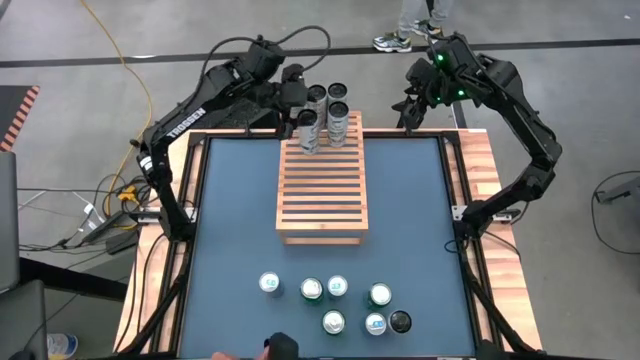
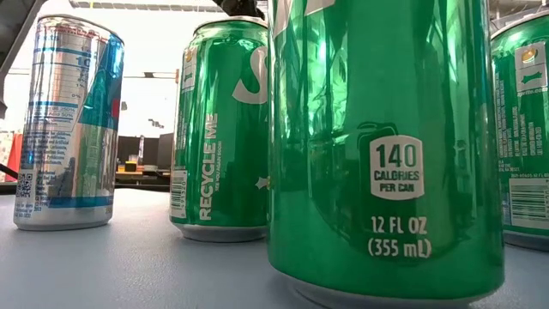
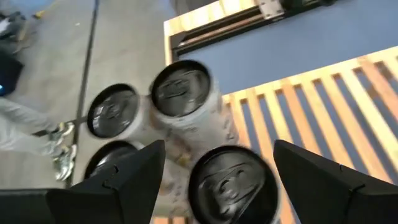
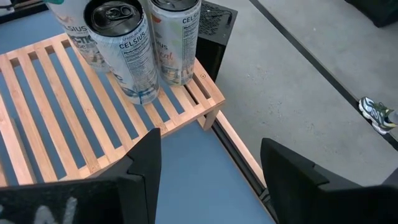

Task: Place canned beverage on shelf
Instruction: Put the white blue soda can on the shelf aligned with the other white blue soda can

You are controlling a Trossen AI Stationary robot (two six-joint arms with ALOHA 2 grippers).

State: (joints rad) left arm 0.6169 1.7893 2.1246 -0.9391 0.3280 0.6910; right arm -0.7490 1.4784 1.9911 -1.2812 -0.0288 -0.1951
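Cans sitting on the shelf's far end.
Left gripper is hovering spread around one; looking rigid, slick, best gripped mid-body.

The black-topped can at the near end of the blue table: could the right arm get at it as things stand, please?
Probably yes. The black-topped can stands at the cluster's right edge with bare table beside it, and the right pincer, open and empty, hangs far off past the slatted wooden shelf.

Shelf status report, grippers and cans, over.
Left gripper open, straddling a can at the shelf's far end. Right gripper open, empty, beside that end. Four cans shelved, seven waiting at the table's near edge.
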